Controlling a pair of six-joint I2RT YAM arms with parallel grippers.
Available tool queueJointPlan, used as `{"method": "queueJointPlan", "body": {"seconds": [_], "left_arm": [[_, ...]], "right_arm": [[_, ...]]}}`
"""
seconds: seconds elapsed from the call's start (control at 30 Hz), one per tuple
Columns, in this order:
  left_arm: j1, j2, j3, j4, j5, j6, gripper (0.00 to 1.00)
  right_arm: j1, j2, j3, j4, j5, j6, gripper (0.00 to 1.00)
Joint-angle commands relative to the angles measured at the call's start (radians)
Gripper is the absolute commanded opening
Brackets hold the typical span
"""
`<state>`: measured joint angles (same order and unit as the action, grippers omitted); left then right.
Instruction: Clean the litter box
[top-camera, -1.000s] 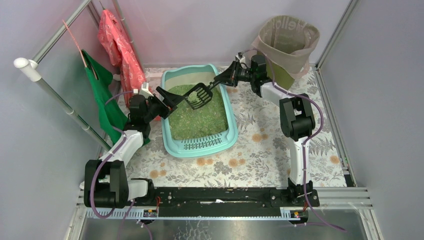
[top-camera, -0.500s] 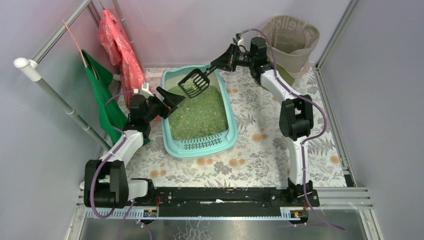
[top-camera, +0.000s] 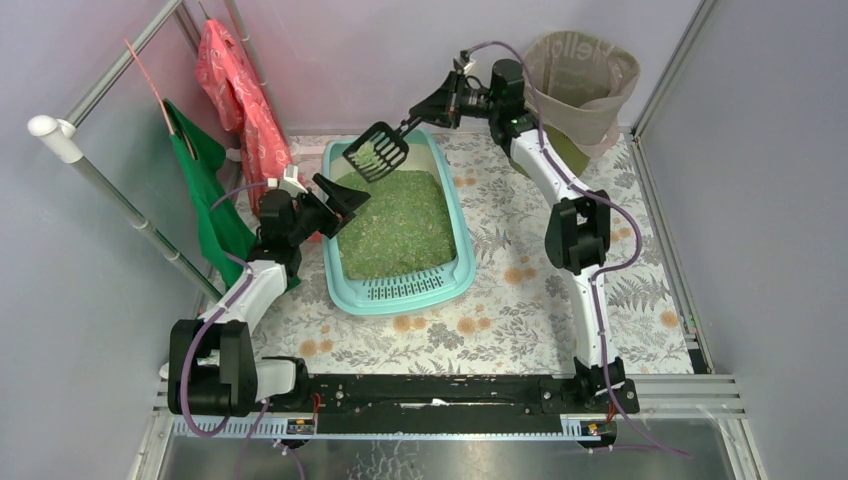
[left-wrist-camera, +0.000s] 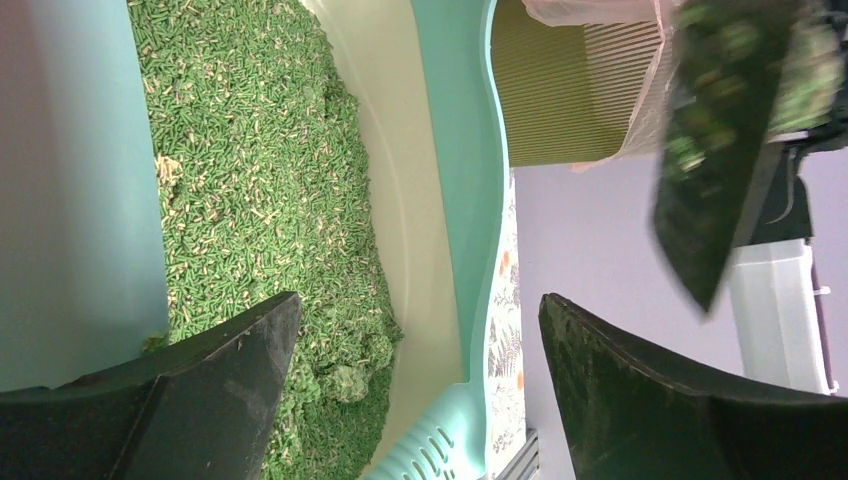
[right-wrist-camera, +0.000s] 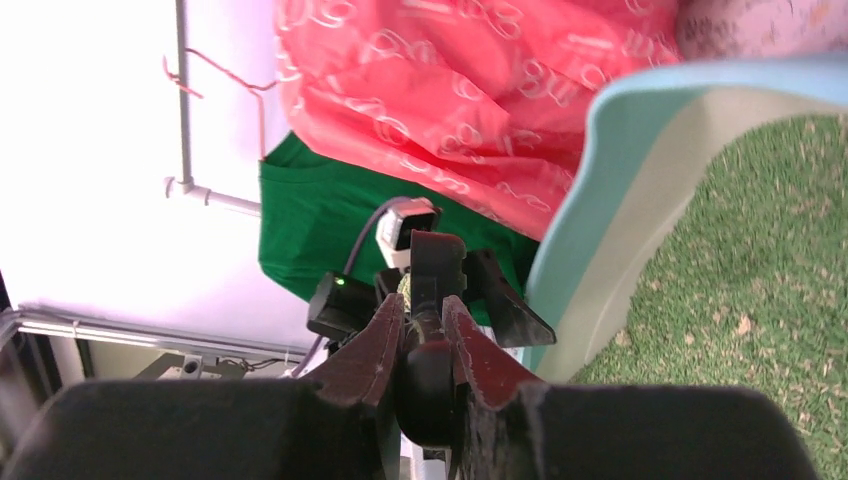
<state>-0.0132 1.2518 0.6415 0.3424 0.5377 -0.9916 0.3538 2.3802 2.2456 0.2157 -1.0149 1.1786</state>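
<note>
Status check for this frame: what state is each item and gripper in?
Litter box: resting level, filled with green granules.
Scoop: in the air over the box's far end, loaded with granules.
Right gripper: shut on the scoop's handle.
Left gripper: open, empty, at the box's left rim.
Bin: upright, bag-lined, mouth open.

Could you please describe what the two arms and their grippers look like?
The left arm and right arm have white links between bulky black joint housings, with purple cables looping alongside. The left gripper and right gripper are black, with wedge-shaped fingers.
</note>
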Motion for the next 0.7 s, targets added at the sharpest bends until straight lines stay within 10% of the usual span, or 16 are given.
{"method": "queueJointPlan", "body": {"seconds": [0.0, 0.67], "left_arm": [[-0.004, -0.005, -0.003, 0.051, 0.015, 0.005, 0.97], [-0.02, -0.015, -0.013, 0.045, 0.013, 0.01, 0.97]], "right_arm": [[-0.067, -0.029, 0.132, 0.015, -0.033, 0.042, 0.0], [-0.453, -0.034, 0.207, 0.24, -0.022, 0.335, 0.0]]}}
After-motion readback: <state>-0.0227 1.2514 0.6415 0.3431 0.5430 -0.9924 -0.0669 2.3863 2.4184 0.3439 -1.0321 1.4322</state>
